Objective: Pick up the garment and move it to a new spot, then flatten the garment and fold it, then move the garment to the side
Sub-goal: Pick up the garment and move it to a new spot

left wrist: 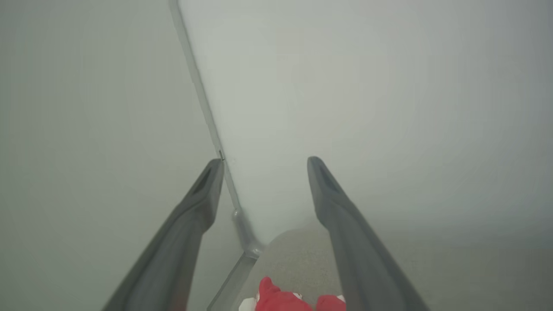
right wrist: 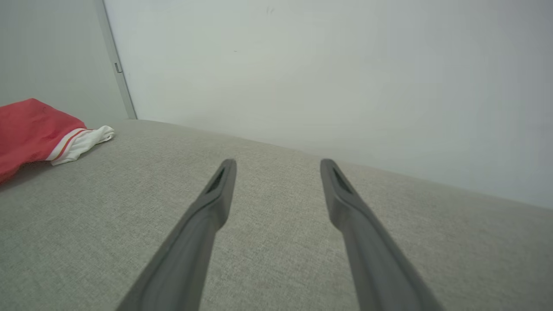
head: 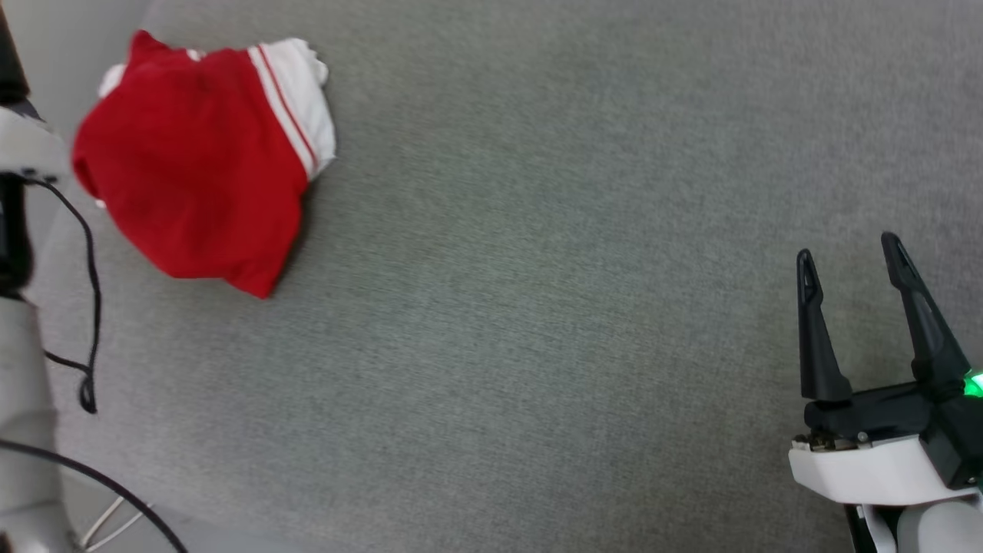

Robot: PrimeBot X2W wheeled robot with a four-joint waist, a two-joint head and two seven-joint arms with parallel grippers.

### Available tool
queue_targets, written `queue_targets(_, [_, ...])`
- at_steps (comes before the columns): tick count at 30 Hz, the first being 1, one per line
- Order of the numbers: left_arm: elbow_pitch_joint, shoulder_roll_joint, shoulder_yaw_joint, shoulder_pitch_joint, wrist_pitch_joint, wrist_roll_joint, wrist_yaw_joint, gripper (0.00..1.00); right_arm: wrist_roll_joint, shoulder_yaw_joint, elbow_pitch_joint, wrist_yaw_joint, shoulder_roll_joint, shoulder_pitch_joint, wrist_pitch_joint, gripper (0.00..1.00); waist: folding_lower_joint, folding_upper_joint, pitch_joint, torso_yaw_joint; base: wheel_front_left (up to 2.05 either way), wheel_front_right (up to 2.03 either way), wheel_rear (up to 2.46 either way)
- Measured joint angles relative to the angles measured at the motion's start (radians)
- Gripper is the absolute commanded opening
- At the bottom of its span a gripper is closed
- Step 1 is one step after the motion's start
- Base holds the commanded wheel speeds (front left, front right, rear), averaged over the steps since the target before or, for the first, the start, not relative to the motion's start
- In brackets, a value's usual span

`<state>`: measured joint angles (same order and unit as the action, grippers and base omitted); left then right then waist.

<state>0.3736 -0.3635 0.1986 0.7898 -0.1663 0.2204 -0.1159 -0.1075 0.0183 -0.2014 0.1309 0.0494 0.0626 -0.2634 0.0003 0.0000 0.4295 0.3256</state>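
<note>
Head view is showing you the garment [head: 196,165] in the upper left of the frame, lying in a bunched heap on the grey woven surface [head: 537,322]. Its red body is rumpling softly, and one white sleeve with red-striped trim is folding over at its upper right. How the layers are lying underneath is hidden from you. At the left edge a pale arm section [head: 23,146] and a looping black cable [head: 92,292] are cutting into the picture, blurred and cropped.

The right gripper [head: 847,250] is sitting in the lower right, with the corner cropping its white wrist housing and a green light [head: 974,384] glowing at the frame edge. Its two long dark fingers are pointing up the frame and standing apart with nothing between them, well apart from the garment.

Left wrist view is coming through hazy. The left gripper [left wrist: 265,162] is holding its tapered fingers spread wide and empty, aiming at a pale wall [left wrist: 367,86] and a thin metal strip [left wrist: 203,99] running up it. A red-and-white scrap of the garment is peeking in at the bottom edge between the finger bases — whether it is touching them, you cannot tell.

Right wrist view is showing the right fingers reaching out low over the coarse weave, with the left edge cropping the garment and its white sleeve trailing toward the wall.
</note>
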Motion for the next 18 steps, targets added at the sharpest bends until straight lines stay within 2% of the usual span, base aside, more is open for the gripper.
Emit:
queue_targets(4, [0.103, -0.108, -0.058, 0.087, 0.133, 0.067, -0.011, 1.00, -0.009, 0.000, -0.024, 0.000, 0.002, 0.023, 0.000, 1.00, 0.0000, 0.0000, 0.054, -0.030, 0.00, 0.00, 0.00])
queue_targets(13, [0.148, -0.308, -0.357, 0.151, 0.392, 0.354, -0.013, 1.00, -0.010, -0.007, -0.066, 0.000, 0.015, 0.057, 0.000, 1.00, -0.0001, 0.0000, 0.143, -0.086, 0.00, 0.00, 0.00])
queue_targets(18, [0.129, -0.376, -0.512, 0.171, 0.605, 0.524, -0.013, 1.00, -0.013, -0.014, -0.092, 0.000, 0.022, 0.075, 0.000, 1.00, -0.0001, 0.0000, 0.189, -0.107, 0.00, 0.00, 0.00])
